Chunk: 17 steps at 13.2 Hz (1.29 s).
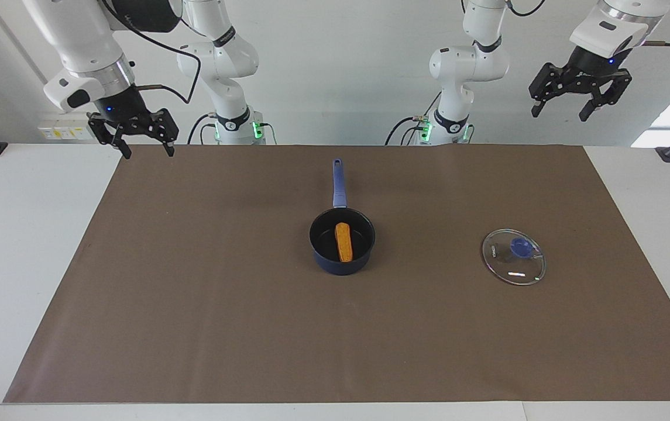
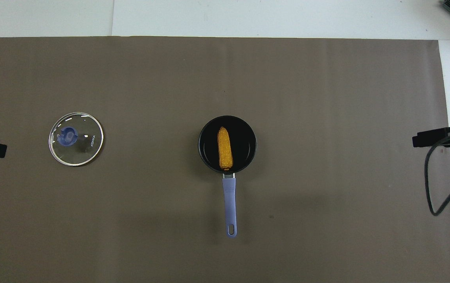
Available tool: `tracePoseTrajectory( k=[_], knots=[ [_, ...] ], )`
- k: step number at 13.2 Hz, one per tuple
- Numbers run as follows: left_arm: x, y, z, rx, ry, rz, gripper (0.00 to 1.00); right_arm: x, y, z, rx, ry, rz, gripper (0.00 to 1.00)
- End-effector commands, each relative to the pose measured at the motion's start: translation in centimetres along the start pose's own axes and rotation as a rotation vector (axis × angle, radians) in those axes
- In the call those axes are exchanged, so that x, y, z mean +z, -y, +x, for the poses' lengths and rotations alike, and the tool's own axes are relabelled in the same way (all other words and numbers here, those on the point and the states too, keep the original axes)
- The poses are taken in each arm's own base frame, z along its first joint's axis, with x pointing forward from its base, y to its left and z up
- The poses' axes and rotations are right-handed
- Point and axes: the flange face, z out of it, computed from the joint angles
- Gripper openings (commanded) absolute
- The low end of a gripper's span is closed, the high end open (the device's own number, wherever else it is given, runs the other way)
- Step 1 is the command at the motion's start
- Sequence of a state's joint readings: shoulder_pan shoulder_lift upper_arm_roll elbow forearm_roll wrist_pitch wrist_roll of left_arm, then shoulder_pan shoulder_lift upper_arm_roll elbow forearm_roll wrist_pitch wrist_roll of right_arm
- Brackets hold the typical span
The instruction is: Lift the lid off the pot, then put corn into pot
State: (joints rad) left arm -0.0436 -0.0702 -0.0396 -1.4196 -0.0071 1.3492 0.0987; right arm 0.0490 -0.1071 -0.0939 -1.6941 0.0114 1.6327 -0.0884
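Only the facing view shows both hands whole: the left hand [image 1: 580,108] and right hand [image 1: 143,143] hang raised, fingers spread, empty, each over its own end of the bench [image 1: 30,245]. The corn [image 2: 225,148] lies in the pot [image 2: 248,135], lengthwise along the pot's handle, which points toward the robots. The lid [image 2: 87,151] rests knob-up toward the left arm's end.

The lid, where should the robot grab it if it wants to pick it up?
Best by the blue knob at the centre of the lid, coming straight down from above. The lid lies flat on the brown mat with the knob sticking up, and the glass rim sits too low to pinch. The left gripper, open and raised at that end, is probably the handier one.
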Motion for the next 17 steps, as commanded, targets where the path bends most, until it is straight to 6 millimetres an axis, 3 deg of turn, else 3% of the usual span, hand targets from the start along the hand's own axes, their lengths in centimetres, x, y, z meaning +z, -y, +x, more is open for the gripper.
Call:
tracePoseTrajectory(
  k=[1, 5, 7, 11, 17],
  knots=[
    [-0.2, 0.3, -0.6, -0.014, 0.001, -0.005, 1.00, -0.2, 0.6, -0.4, -0.022, 0.024, -0.014, 1.00],
    [-0.2, 0.3, -0.6, -0.012, 0.004, -0.004, 1.00, -0.5, 0.0, -0.1, -0.018, 0.019, -0.011, 1.00],
    [-0.2, 0.4, -0.6, -0.012, 0.001, -0.003, 1.00, -2.4, -1.6, -0.6, -0.015, 0.020, -0.027, 1.00],
    [-0.3, 0.3, -0.5, -0.009, -0.007, -0.003, 1.00, -5.0, -1.1, -1.6, -0.019, 0.040, -0.018, 1.00],
    [-0.3, 0.3, -0.4, -0.010, -0.007, -0.006, 1.00, -4.6, -0.2, -2.5, -0.019, 0.041, 0.000, 1.00]
  ],
)
